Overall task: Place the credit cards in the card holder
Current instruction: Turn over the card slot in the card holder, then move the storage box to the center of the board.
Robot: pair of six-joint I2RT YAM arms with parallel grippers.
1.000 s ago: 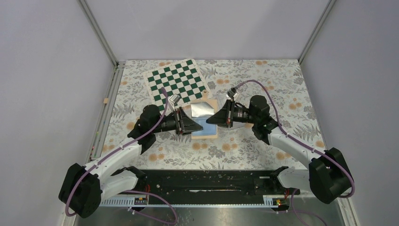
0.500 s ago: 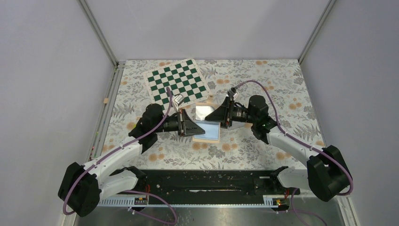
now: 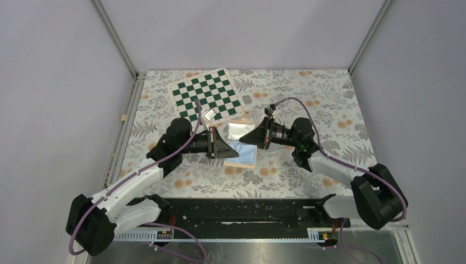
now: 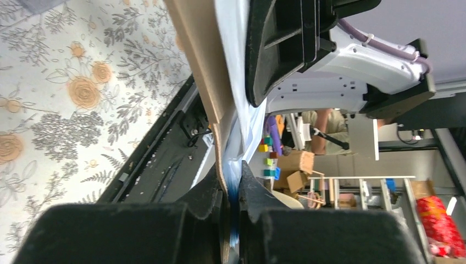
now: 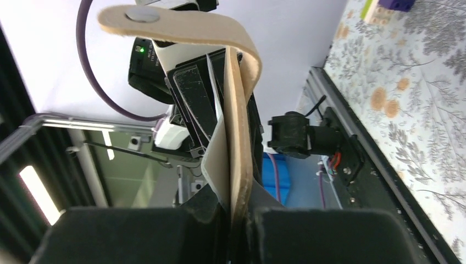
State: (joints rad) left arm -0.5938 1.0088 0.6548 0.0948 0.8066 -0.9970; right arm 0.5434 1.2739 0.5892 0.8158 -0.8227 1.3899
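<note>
The tan card holder [image 3: 237, 161] is held open above the middle of the table, its light-blue inside [image 3: 245, 152] facing up and its snap tab [image 3: 247, 115] at the far end. My left gripper [image 3: 225, 149] is shut on its left edge. In the left wrist view the left gripper [image 4: 231, 179] pinches the tan layer [image 4: 200, 71] and blue lining together. My right gripper [image 3: 247, 138] is shut on the right side. In the right wrist view the right gripper [image 5: 236, 206] clamps the tan wall [image 5: 239, 137] below the tab [image 5: 143, 14]. No credit cards can be told apart.
A green-and-white chessboard [image 3: 206, 99] lies just behind the card holder. A small purple cube [image 5: 395, 4] sits on the floral cloth in the right wrist view. A small tan block [image 3: 123, 117] rests at the left rail. The black base rail [image 3: 247, 212] runs along the near edge.
The left gripper has closed on the holder's left edge. The right gripper has let go and gripped again on the right side. The holder has shifted slightly and its grey upper part looks smaller.
</note>
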